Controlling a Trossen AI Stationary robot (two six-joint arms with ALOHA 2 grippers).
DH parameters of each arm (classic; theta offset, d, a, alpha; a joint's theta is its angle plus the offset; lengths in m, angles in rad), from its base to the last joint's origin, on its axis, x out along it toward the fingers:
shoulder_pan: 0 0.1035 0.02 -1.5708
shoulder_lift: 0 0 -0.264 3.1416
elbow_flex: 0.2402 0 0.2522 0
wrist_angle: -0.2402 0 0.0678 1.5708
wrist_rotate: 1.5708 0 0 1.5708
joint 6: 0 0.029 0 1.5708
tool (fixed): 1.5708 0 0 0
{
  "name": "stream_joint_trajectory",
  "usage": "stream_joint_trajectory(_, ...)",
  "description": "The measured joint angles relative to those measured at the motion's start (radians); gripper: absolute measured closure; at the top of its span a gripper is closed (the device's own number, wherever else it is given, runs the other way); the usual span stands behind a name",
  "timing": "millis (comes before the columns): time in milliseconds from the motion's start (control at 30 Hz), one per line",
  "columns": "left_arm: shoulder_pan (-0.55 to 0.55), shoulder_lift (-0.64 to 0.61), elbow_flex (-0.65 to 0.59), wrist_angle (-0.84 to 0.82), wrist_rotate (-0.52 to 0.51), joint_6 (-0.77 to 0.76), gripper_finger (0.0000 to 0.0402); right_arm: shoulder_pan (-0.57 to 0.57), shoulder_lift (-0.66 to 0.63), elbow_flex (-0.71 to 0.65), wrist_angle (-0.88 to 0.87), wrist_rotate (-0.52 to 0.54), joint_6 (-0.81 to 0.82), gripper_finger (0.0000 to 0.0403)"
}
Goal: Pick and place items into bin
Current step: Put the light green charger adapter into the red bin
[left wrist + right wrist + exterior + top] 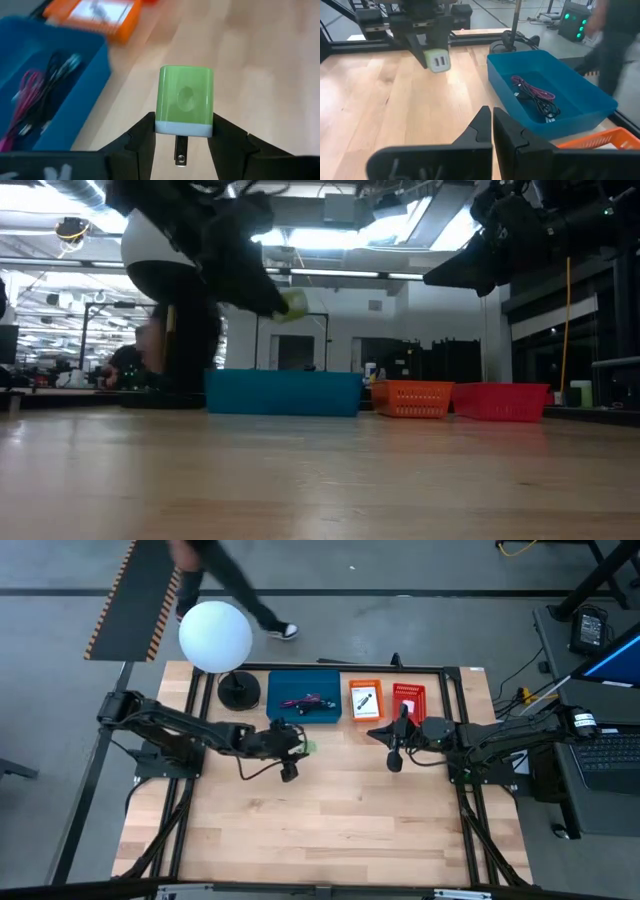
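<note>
The left gripper [182,142] is clamped on the green-and-white plastic plug charger [185,101], raised above bare wooden table [330,810] just beside the blue plastic bin's [290,685] near rim; the right gripper [492,127], fingers together and empty, hovers near the orange basket [365,715]; open board lies in front.

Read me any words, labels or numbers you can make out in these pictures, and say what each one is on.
No text is readable.
White card in the orange bin: printed marks, too small to read.
Card in the red bin: too small to read.
Left gripper body: pale marks, blurred.
Green charger: only an embossed oval, no words.
</note>
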Motion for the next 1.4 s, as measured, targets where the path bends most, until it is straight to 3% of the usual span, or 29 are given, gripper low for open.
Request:
stream_joint_trajectory(133,0.002,-0.035,-0.092,0.217,0.045,0.07,0.0257,0.0,0.0,0.0,0.001,-0.009,0.015,0.0402)
stream_joint_trajectory(333,0.005,-0.026,-0.136,0.474,0.097,0.236,0.0257,0.002,0.0,0.0,0.02,-0.058,0.022,0.0402)
stream_joint_trajectory(600,0.067,0.025,-0.137,0.68,0.246,0.321,0.0257,0.023,0.01,0.0,0.029,-0.06,0.042,0.0402)
stream_joint_trajectory(900,0.107,0.097,-0.137,0.892,0.315,0.346,0.0257,0.049,0.088,0.0,0.122,-0.06,0.041,0.0402)
stream_joint_trajectory(1400,0.105,0.102,-0.137,0.94,0.333,0.351,0.0257,0.048,0.163,0.0,0.248,-0.06,0.037,0.0402)
